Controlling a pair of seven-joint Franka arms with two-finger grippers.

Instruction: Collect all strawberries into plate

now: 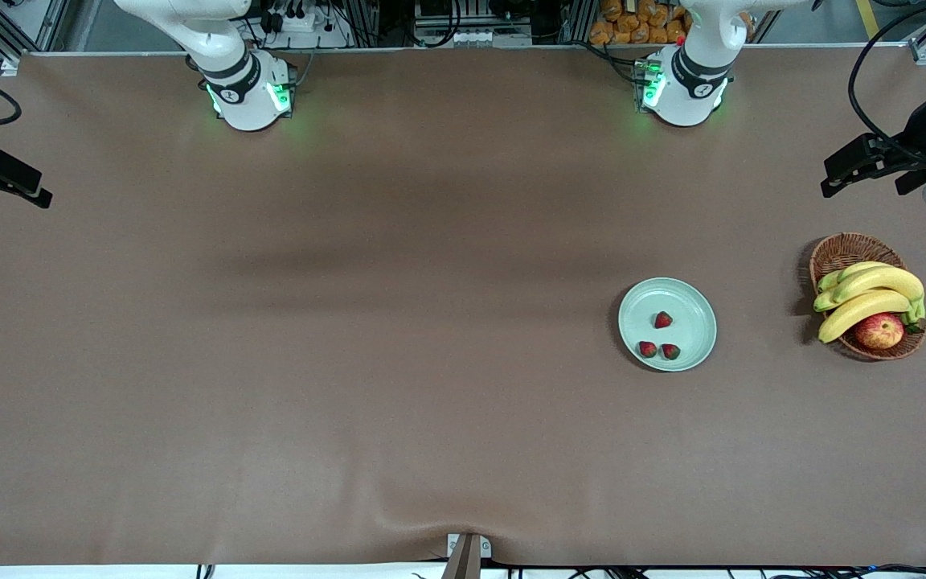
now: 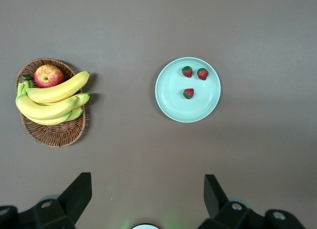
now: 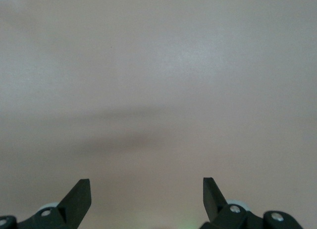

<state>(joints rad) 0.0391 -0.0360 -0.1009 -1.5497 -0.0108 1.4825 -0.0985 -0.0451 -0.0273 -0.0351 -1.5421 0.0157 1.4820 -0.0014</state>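
Note:
Three strawberries [image 1: 663, 320] [image 1: 648, 349] [image 1: 670, 351] lie in the pale mint-green plate [image 1: 641, 302], toward the left arm's end of the table. They also show in the left wrist view [image 2: 186, 71] [image 2: 202, 73] [image 2: 188, 93], on the plate [image 2: 173, 101]. My left gripper [image 1: 865, 173] [image 2: 147, 182] is open and empty, high over the table's end by the basket. My right gripper [image 1: 5, 189] [image 3: 146, 182] is open and empty, high over the bare brown table at the right arm's end.
A brown wicker basket [image 1: 841, 251] [image 2: 54, 136] with bananas [image 1: 873, 293] and a red-yellow apple [image 1: 879, 330] stands beside the plate, closer to the left arm's end of the table. A brown cloth [image 1: 350, 362] covers the table.

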